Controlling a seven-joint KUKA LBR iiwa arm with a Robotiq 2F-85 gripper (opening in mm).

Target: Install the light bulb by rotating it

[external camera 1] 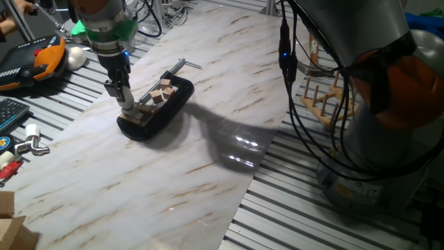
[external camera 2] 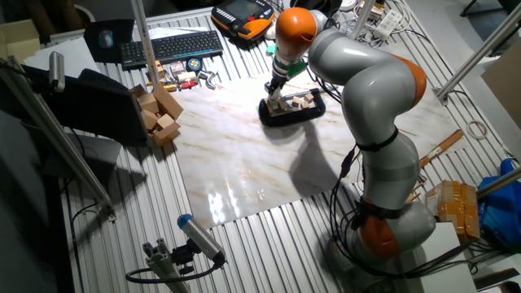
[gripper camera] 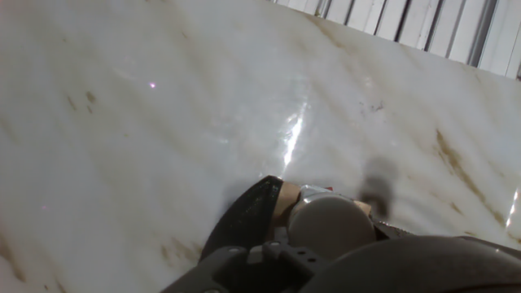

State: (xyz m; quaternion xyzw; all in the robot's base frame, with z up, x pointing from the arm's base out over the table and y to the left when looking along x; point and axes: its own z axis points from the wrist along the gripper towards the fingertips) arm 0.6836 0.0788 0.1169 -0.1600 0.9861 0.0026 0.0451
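Marble-patterned tabletop [external camera 1: 208,153] bears a black tray [external camera 1: 170,107]; gripper [external camera 1: 127,105] clasps the light bulb [gripper camera: 330,226].

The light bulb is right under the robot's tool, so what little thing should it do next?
Probably turn the light bulb gently. The tool sits low over the black tray's near end, and the hand view shows the white globe right at the fingers, though the grip itself is hidden.

Arm descends from top left, hand [external camera 1: 128,104] low over near end of black tray [external camera 1: 175,105]. Tray on marble-pattern bench [external camera 1: 173,160], holding small wooden blocks [external camera 1: 163,92]. Pale rounded object at fingertips, possibly light bulb [external camera 1: 130,109]; grip unclear. Wooden rack [external camera 1: 326,104] at right.
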